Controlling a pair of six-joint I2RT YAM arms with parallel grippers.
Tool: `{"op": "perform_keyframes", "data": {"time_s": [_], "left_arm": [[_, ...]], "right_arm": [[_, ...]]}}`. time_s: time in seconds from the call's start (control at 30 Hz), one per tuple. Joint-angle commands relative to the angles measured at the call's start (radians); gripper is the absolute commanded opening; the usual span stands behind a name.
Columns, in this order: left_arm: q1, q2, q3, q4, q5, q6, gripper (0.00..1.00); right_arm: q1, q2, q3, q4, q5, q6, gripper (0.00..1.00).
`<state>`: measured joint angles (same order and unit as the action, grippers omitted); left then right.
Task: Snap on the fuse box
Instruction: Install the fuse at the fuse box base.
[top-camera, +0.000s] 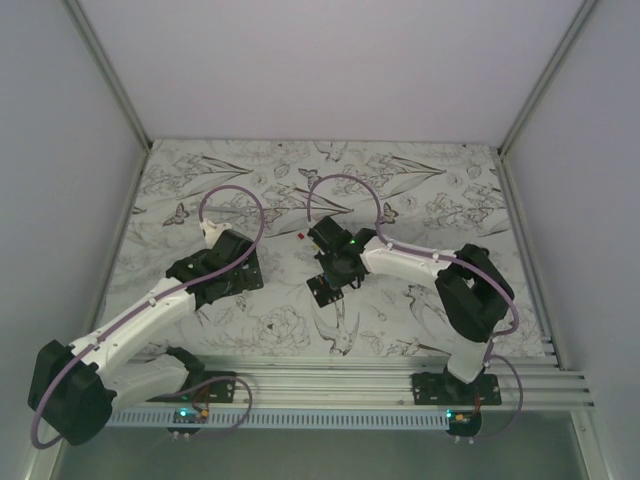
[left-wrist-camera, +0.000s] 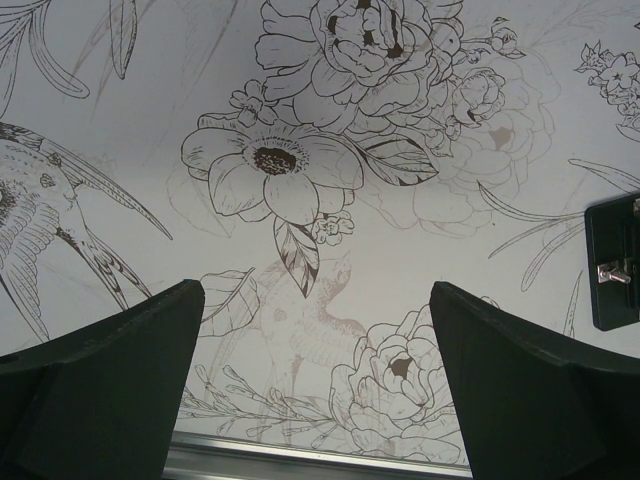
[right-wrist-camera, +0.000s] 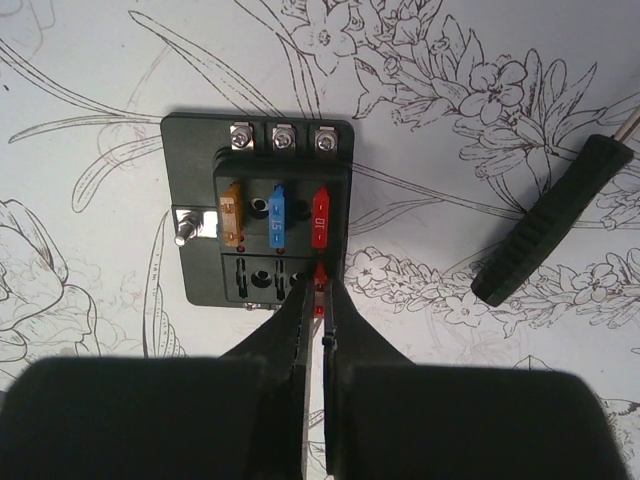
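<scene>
Grip: right end effector (right-wrist-camera: 321, 295) clamps red fuse (right-wrist-camera: 320, 274) at fuse box (right-wrist-camera: 258, 255); press squarely down. Left end effector (left-wrist-camera: 315, 290) spread wide.

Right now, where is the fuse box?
In the right wrist view the fuse box lies on the flowered table at the tips of the right pincer, which pinches a red fuse; a black stick-like tool lies toward the picture's right.

The left claw (left-wrist-camera: 315, 300) hangs with its two dark fingers (left-wrist-camera: 110, 390) spread wide over the flower-printed tabletop (left-wrist-camera: 150, 120). A black fuse box (left-wrist-camera: 610, 240) with a metal screw (left-wrist-camera: 612, 272) pokes in at the right edge, clear of the fingers.
</scene>
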<state>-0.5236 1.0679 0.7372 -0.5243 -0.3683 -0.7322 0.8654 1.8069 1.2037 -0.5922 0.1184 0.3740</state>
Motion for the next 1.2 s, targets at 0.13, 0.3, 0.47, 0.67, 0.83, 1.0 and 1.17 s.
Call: {"op": "perform_keyframes", "data": {"time_s": [0.13, 0.3, 0.47, 0.67, 0.83, 1.0, 1.17], "left_arm": [[0.008, -0.014, -0.001, -0.042, -0.007, -0.002, 1.00], [0.010, -0.019, -0.003, -0.043, -0.010, -0.006, 1.00], [0.010, -0.019, -0.003, -0.044, -0.011, -0.006, 1.00], [0.010, -0.017, -0.004, -0.045, -0.009, -0.006, 1.00], [0.010, -0.019, -0.003, -0.045, -0.011, -0.006, 1.00], [0.010, -0.020, -0.003, -0.046, -0.009, -0.006, 1.00], [0.010, -0.019, -0.003, -0.045, -0.009, -0.006, 1.00]], "right_arm": [[0.011, -0.038, 0.018, -0.078, -0.003, -0.022, 0.18], [0.025, -0.092, 0.006, -0.031, -0.010, -0.036, 0.29], [0.047, -0.126, -0.027, -0.001, 0.066, -0.043, 0.29], [0.047, -0.104, -0.056, 0.014, 0.112, -0.032, 0.29], [0.047, -0.085, -0.064, 0.033, 0.107, -0.031, 0.27], [0.047, -0.075, -0.062, 0.044, 0.103, -0.035, 0.24], [0.047, -0.059, -0.058, 0.050, 0.096, -0.032, 0.18]]}}
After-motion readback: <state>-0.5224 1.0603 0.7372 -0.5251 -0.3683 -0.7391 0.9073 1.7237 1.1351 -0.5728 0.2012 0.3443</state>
